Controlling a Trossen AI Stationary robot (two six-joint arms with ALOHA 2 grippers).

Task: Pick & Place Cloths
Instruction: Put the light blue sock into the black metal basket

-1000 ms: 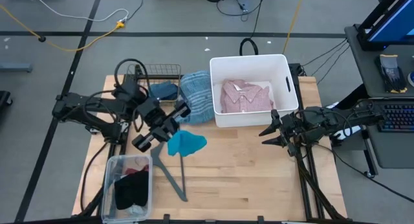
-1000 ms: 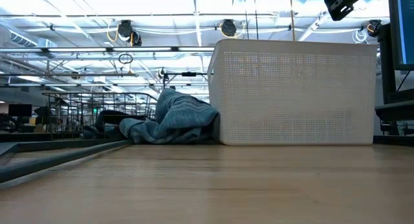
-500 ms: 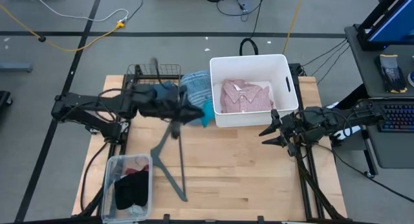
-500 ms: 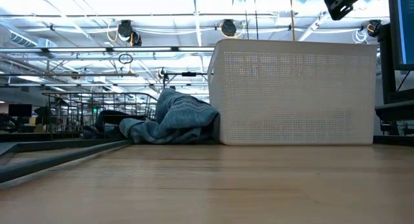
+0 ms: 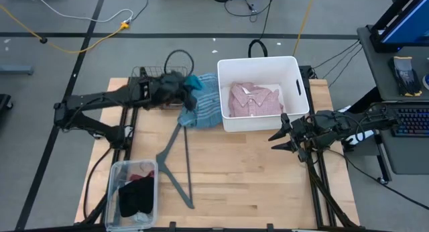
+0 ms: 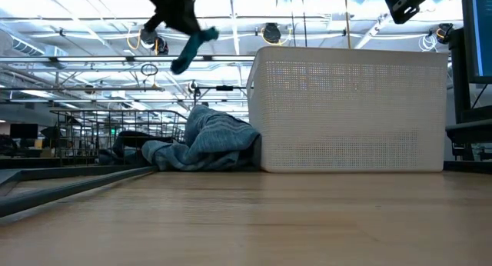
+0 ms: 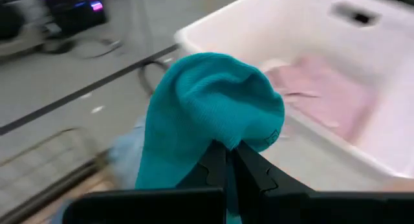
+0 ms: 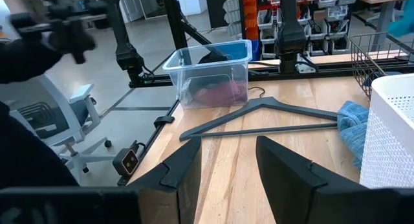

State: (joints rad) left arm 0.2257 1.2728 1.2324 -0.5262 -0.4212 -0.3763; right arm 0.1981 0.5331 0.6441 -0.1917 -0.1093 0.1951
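Observation:
A teal cloth point(image 7: 210, 98) hangs from my left gripper point(image 5: 182, 90), which is shut on it above the far left of the table, just left of the white basket point(image 5: 293, 71). The low view shows the teal cloth point(image 6: 192, 49) high in the air. A pink shirt point(image 5: 255, 101) lies in the basket. A blue knit cloth point(image 5: 206, 101) lies heaped on the table against the basket's left wall. My right gripper point(image 8: 226, 162) waits open at the table's right edge. My left gripper pinches a bunched part of the teal cloth point(image 7: 226, 138) between its two shut fingers point(image 7: 213, 164). One layer or several, I cannot tell. The cloth bulges out past the fingertips and droops below them point(image 6: 181, 63), lifted clear of the table and slack.
A grey hanger point(image 5: 177, 168) lies on the wood at the near left. A clear tub point(image 5: 114, 192) with dark and maroon pieces stands at the near left corner. A wire basket point(image 5: 157, 73) stands at the far left. Bare wood lies between the hanger and my right gripper.
My left gripper has swung from above the table's middle left toward the far edge and the white basket, carrying the teal cloth. Its wrist has turned, and it has come down into the low view. The cloth stays lifted clear.

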